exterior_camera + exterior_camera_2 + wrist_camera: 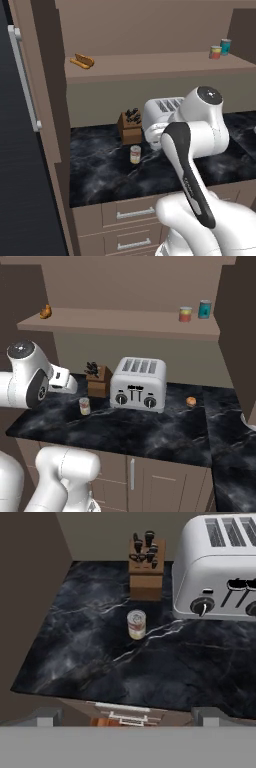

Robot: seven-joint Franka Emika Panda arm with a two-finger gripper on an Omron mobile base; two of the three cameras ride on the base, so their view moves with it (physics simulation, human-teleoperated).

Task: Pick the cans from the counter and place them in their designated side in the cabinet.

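- Left base view: the cream-yellow can (135, 154) is standing upright on the black table (100, 175), just in front of the knife block (130, 126). The arm is hiding much of the toaster (162, 107). The red-orange can (215, 52) is already sitting on the cabinet shelf (150, 65), beside the teal can (225, 46).
- Right base view: the cream-yellow can is sitting left of the toaster; the arm's wrist is covering the claw.
- Hand view: the claw (125, 717) is hanging wide open and empty above the can, its tips cut off low. By my judgement, the approach is underway; next, descending over the can and closing.
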